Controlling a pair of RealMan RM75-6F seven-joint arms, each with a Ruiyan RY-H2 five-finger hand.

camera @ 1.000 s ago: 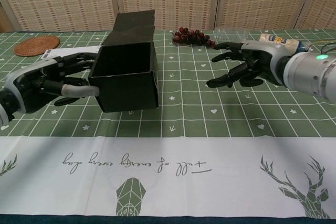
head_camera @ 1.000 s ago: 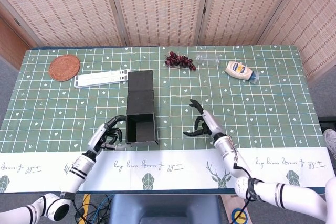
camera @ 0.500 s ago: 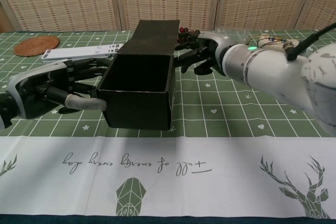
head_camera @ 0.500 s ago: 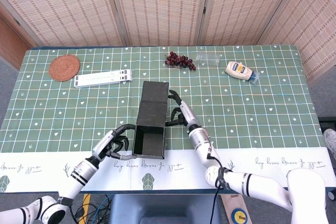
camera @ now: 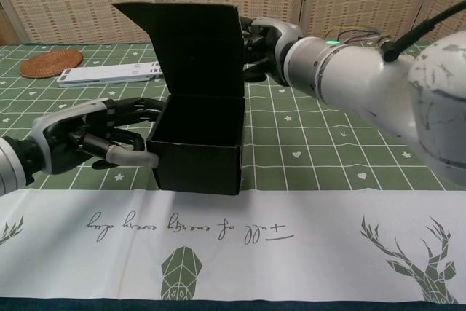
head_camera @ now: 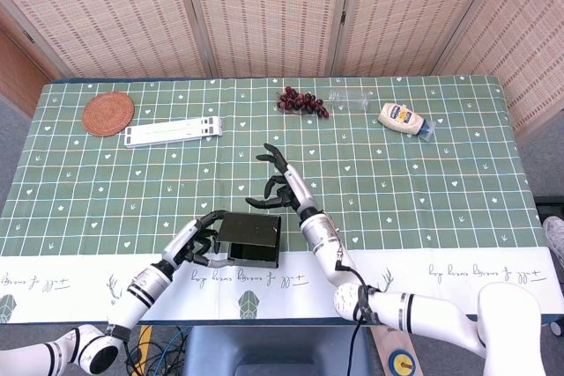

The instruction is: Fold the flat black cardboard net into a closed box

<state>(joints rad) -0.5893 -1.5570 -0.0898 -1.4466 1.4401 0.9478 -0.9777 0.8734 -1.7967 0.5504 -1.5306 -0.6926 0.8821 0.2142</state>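
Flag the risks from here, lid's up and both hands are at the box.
1. The left hand holds only the left wall of the box, which sits near the table's front edge; a lid push could slide or tip it.
2. The right hand is behind the raised lid with fingers spread; a push off centre could skew the lid or crease it.

In the chest view the raised lid of the black box (camera: 198,118) hides most of the right hand (camera: 258,38) behind it, so its contact with the lid cannot be told. The left hand (camera: 91,136) has its fingertips hidden against the box's left wall. Both forearms run off the frame edges.
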